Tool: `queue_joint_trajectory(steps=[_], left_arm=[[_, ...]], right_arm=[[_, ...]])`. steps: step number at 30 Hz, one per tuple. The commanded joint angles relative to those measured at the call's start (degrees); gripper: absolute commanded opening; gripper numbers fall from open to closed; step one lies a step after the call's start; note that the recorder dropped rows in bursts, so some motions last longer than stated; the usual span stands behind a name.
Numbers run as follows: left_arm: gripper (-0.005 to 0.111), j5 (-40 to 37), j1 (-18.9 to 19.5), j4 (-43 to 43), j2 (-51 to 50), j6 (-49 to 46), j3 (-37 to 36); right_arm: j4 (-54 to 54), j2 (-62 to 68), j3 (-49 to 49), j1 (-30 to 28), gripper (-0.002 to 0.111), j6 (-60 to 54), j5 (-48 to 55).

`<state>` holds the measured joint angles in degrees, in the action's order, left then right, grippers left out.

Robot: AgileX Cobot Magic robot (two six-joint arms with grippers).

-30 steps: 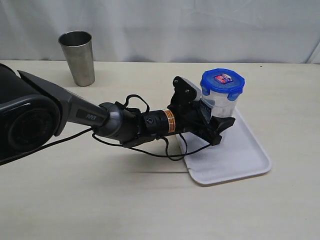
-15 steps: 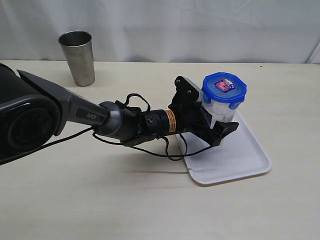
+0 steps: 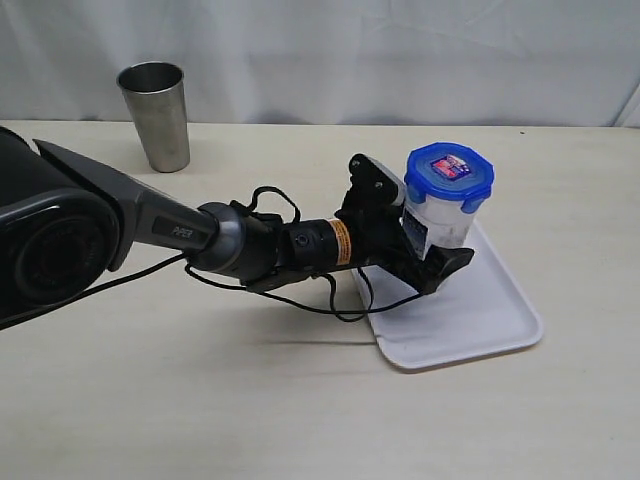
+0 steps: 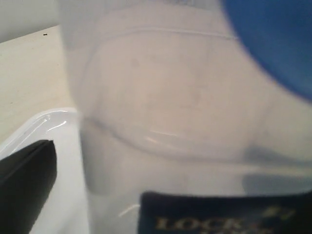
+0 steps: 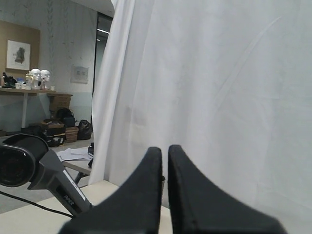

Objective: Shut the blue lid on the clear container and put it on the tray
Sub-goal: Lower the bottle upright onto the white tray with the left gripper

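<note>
Clear container point(image 3: 437, 222) is standing upright on the far left part of the tray point(image 3: 480, 320), right of centre on the table point(image 3: 200, 400). Its wall is smooth, see-through plastic, tall and narrow, carrying a dark printed label point(image 4: 214, 214) low on one side.

Blue lid point(image 3: 449, 172) is sitting flat on the container's mouth: glossy, rounded-octagonal, flaps turned down around the rim, small red-blue sticker point(image 3: 447, 161) on top.

Tray is lying flat: white plastic, rectangular, rounded corners, low raised rim.

Left gripper point(image 3: 437, 252) is straddling the container's lower half with its jaws spread. In the wrist view one black finger point(image 4: 24, 180) is standing clear of the wall, white tray showing between them. Released, nothing gripped.

Right gripper point(image 5: 165, 161) is pointing at a white curtain point(image 3: 350, 50), its matte black tapered fingers pressed together, holding nothing.

Brushed steel cup point(image 3: 155, 115) is standing far left, well apart.
</note>
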<state>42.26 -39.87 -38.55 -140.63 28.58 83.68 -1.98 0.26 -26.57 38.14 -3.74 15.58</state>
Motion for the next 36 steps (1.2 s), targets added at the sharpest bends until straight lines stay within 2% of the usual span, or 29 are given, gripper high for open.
queue_joint_trajectory(steps=[1, 3, 7, 9, 14, 24, 30, 36], left_arm=[[0.105, -0.2, 0.2, -0.5, 0.9, 0.4, 0.5], [0.105, 0.4, 0.2, -2.9, 0.9, 0.6, 0.5], [0.105, 0.1, 0.2, -2.8, 1.1, 4.2, 0.5], [0.105, 0.0, 0.2, -3.0, 2.1, 4.2, 0.5], [0.105, -1.6, 0.2, -13.2, 5.4, 6.1, -0.5], [0.105, -5.2, 1.5, -13.6, 6.6, 10.6, -1.2], [0.105, -7.2, 1.6, -20.8, 6.6, 13.2, -1.2], [0.105, -6.4, 2.9, -21.5, 6.6, 15.2, -1.2]], right_arm=[[0.1, -0.3, 0.2, -0.7, 0.005, 0.1, -0.3], [0.1, -0.3, 0.2, -2.4, 0.005, 0.1, -0.3], [0.1, -0.3, 0.2, -7.6, 0.005, 0.1, -0.3], [0.1, -0.3, 0.2, -8.4, 0.005, 0.1, -0.3], [0.1, -0.3, 0.2, -8.7, 0.005, 0.1, -0.3], [0.1, -0.3, 0.2, -8.7, 0.005, 0.1, -0.3], [0.1, -0.3, 0.2, -8.7, 0.005, 0.1, -0.3], [0.1, -0.3, 0.2, -8.7, 0.005, 0.1, -0.3]])
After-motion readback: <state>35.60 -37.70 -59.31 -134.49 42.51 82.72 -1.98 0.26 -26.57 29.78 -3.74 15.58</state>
